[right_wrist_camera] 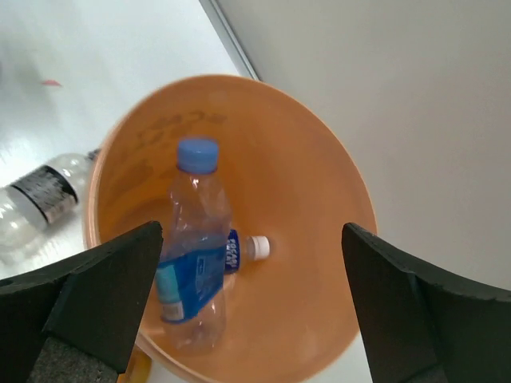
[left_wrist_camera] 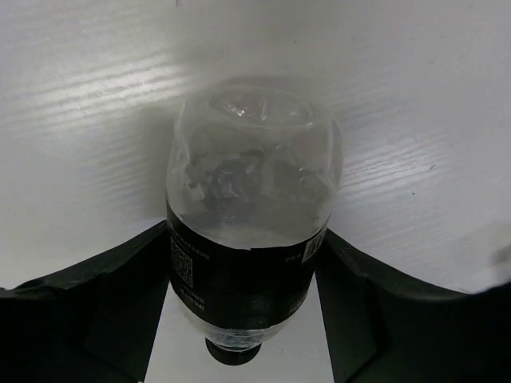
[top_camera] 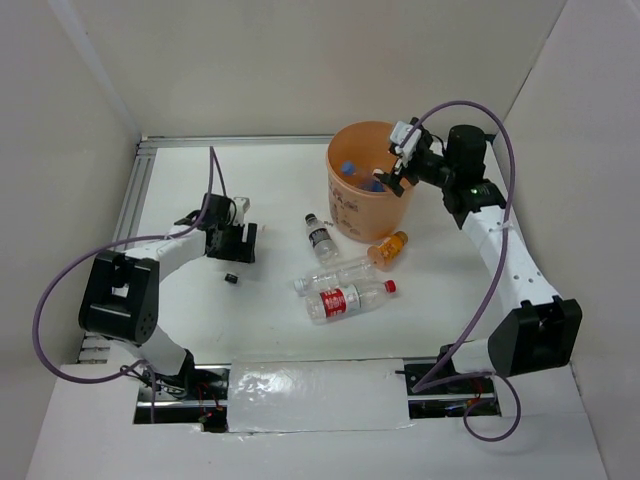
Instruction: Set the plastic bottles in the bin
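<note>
Peach-orange bin point(top_camera: 350, 212) already holds a blue-labelled bottle point(right_wrist_camera: 196, 263) beneath your released right gripper point(top_camera: 398, 162), while your left gripper point(top_camera: 238, 240) straddles a black-labelled bottle point(left_wrist_camera: 243, 255) on the worktop point(top_camera: 270, 180), grip unclear: clamp, lift, carry across.

We see the bin point(top_camera: 352, 222) in peach-orange, with small dark print on its wall. Inside, the blue-capped bottle point(right_wrist_camera: 194, 263) is clear with a blue label. Beneath it, the white-capped bottle point(right_wrist_camera: 254, 246) also shows blue. At the bin's 8 o'clock lies the black-labelled bottle point(top_camera: 320, 238), otherwise clear. At 5 o'clock we find the orange bottle point(top_camera: 388, 249). Toward 6 o'clock lie the pale clear bottle point(top_camera: 335, 275) and the red-labelled bottle point(top_camera: 348, 300), whose cap is red. The left wrist view gives us another clear bottle point(left_wrist_camera: 243, 279), its black label printed in white. The table point(top_camera: 200, 320) is white and the cables point(top_camera: 455, 104) are purple.
</note>
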`<action>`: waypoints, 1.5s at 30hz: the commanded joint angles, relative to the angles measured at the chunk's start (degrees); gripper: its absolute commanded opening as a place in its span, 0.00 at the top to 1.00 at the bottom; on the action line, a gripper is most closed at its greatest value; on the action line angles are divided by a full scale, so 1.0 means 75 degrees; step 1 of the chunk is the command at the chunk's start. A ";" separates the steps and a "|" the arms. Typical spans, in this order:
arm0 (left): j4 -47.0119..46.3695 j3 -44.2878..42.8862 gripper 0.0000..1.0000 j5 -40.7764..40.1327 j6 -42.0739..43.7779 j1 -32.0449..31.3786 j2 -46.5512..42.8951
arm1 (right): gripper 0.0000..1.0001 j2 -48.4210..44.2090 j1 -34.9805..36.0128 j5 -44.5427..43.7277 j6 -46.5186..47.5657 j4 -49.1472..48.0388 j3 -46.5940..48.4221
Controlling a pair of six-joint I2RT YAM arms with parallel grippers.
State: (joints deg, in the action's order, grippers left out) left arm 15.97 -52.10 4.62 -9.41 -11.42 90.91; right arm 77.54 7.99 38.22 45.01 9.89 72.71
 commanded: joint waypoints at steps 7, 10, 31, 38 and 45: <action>-0.0124 -0.0271 0.66 0.1139 -0.0070 -0.0071 -0.1396 | 0.00 -0.1583 -0.0690 0.2574 -0.1654 -0.0370 -0.0154; -0.0382 -0.1147 0.66 0.1796 -0.0152 -0.0480 -0.1855 | 0.00 -0.2088 -0.0936 0.4119 0.0003 0.1615 -0.0156; -0.3105 -0.8836 0.36 0.1964 -0.1066 -0.3515 0.3473 | 0.04 -0.2851 0.1898 0.0015 0.2892 0.2597 -0.4595; -0.2797 -0.8605 0.00 0.1540 -0.0808 -0.3587 0.3675 | 0.05 -0.2546 0.2401 -0.0220 0.3361 0.2525 -0.5135; -0.2949 -0.7530 0.00 0.1025 -0.0726 -0.3587 0.1874 | 0.10 -0.1667 0.2872 -0.0535 0.3595 0.1436 -0.5675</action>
State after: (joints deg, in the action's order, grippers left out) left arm -1.98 -110.78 14.94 -16.43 -38.44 115.52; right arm 63.53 28.27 36.16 70.35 26.28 31.03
